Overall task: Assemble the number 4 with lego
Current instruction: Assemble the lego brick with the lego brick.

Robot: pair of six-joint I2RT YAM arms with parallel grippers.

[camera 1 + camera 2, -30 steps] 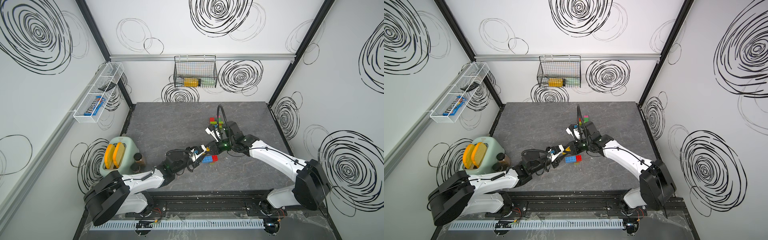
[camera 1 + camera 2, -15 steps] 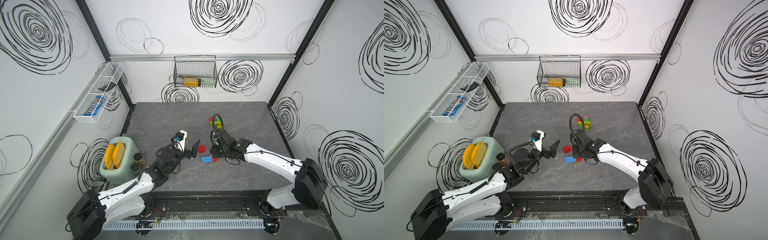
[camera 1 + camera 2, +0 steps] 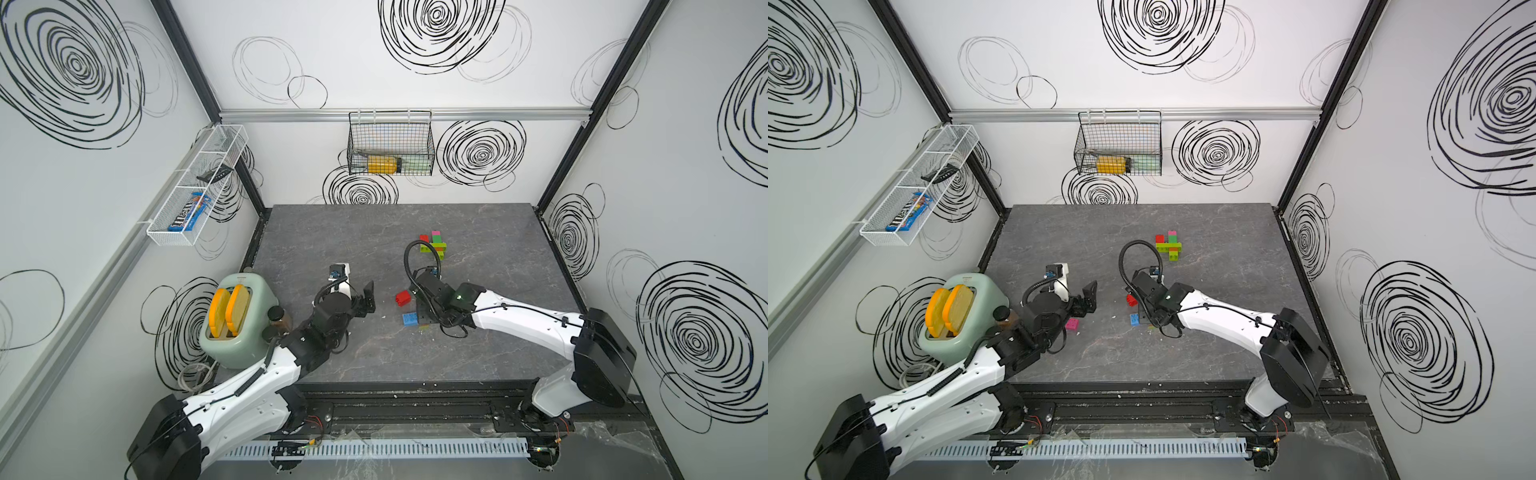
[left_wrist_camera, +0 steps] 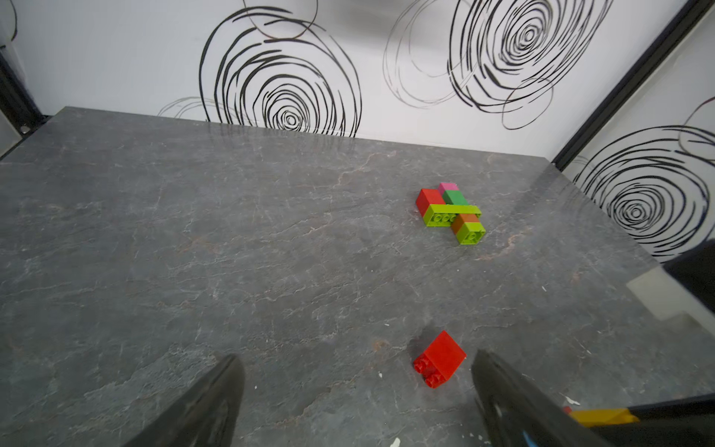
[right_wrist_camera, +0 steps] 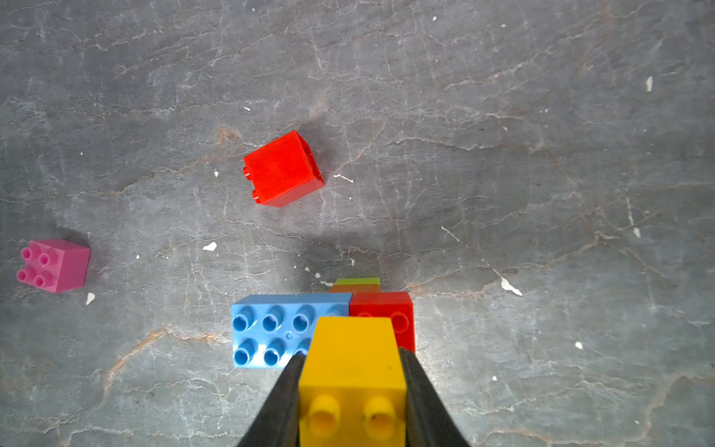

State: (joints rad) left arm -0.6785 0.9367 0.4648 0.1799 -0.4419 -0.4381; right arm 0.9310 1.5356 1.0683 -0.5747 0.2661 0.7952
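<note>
A flat cluster of joined lego [image 3: 433, 245] [image 3: 1169, 247] [image 4: 450, 213] in red, pink, dark green, lime and orange lies toward the table's far middle. My right gripper [image 5: 351, 354] [image 3: 422, 318] is shut on a yellow brick [image 5: 352, 363], low over a blue brick [image 5: 278, 329] [image 3: 409, 319] that sits beside a red brick [image 5: 387, 313]. A loose red brick [image 3: 402, 298] [image 4: 439, 360] [image 5: 282, 168] lies on its side between the arms. My left gripper [image 4: 356, 358] [image 3: 368, 297] is open and empty, left of that brick. A pink brick [image 3: 1072, 324] [image 5: 54, 265] sits close to the left wrist.
A mint toaster [image 3: 237, 320] with two orange slices and a brown jar [image 3: 280, 318] stand at the table's front left, beside the left arm. On the back wall hangs a wire basket [image 3: 390, 145]. A white wire shelf [image 3: 195, 187] runs along the left wall.
My left gripper has opened and drawn back to the left, away from the right gripper. A red brick now lies loose on the table between them. The right gripper has moved nearer the front with the yellow brick.
</note>
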